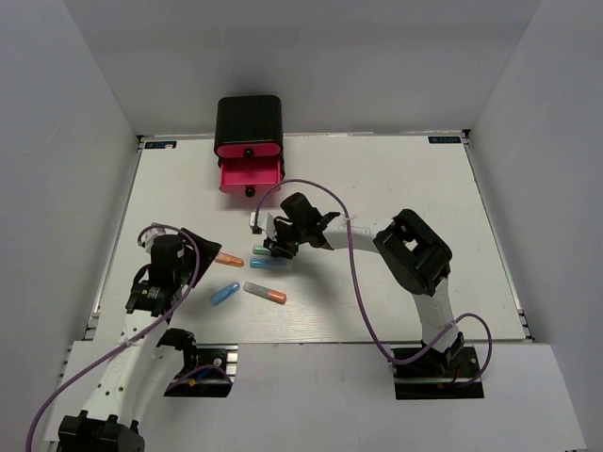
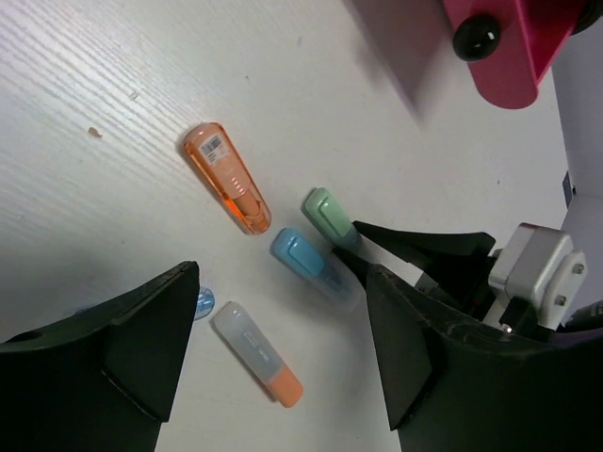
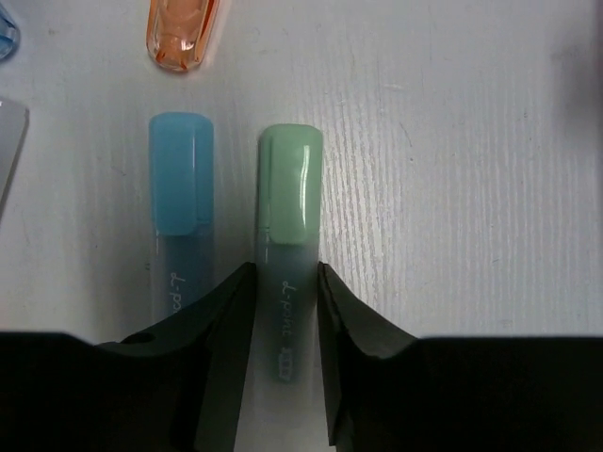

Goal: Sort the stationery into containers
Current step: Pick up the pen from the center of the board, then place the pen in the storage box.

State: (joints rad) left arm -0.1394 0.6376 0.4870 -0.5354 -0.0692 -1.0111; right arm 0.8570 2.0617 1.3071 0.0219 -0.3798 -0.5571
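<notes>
Wrist cam on your right arm shows what the top view can't: the right end effector (image 3: pixel 285 273) is closed down to the width of the green-and-clear piece (image 3: pixel 290 188), fingers against both sides of its clear barrel, and the piece lies flat on the desk (image 3: pixel 452 188). A blue piece (image 3: pixel 181 174) lies parallel just beside it, with an orange one (image 3: pixel 184 33) past their caps. From above the arm covers that spot, but there you do get the black cabinet (image 1: pixel 249 118) at the far side, one pink drawer (image 1: pixel 251 175) pulled out. The left end effector (image 2: pixel 283 311) hangs wide open and holds nothing, with the grey piece with the orange tip (image 2: pixel 256 353) between its fingers in its own cam.
</notes>
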